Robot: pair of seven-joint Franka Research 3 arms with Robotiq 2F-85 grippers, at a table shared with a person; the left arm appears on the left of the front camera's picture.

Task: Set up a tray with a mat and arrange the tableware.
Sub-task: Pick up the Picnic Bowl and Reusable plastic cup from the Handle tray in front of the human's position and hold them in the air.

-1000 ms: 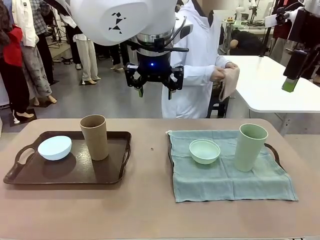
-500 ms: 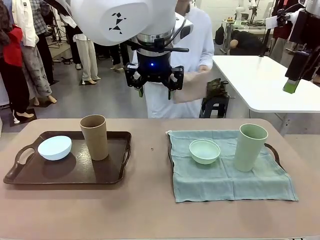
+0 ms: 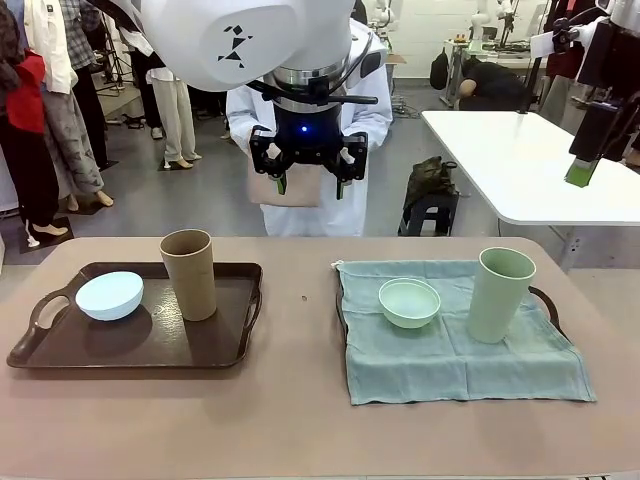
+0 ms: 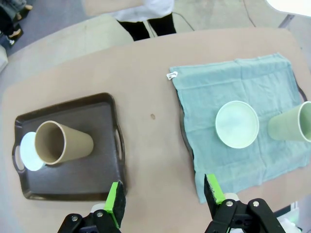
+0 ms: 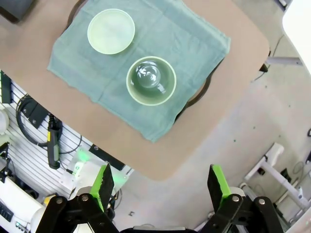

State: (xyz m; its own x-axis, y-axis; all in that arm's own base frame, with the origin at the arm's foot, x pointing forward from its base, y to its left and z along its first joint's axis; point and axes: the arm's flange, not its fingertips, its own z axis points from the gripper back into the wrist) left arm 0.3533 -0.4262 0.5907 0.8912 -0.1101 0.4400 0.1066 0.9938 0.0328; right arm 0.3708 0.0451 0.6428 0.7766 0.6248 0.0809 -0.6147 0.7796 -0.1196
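While left tool [image 3: 311, 183] and right tool [image 5: 161, 177] hang spread, empty, tan-brown cup [image 3: 189, 274] stands upright, mouth up

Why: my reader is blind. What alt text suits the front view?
A dark tray at left holds a pale blue bowl and tan-brown cup; a green mat at right holds a mint green bowl and pale green cup. Above, the left gripper hangs open before a person.
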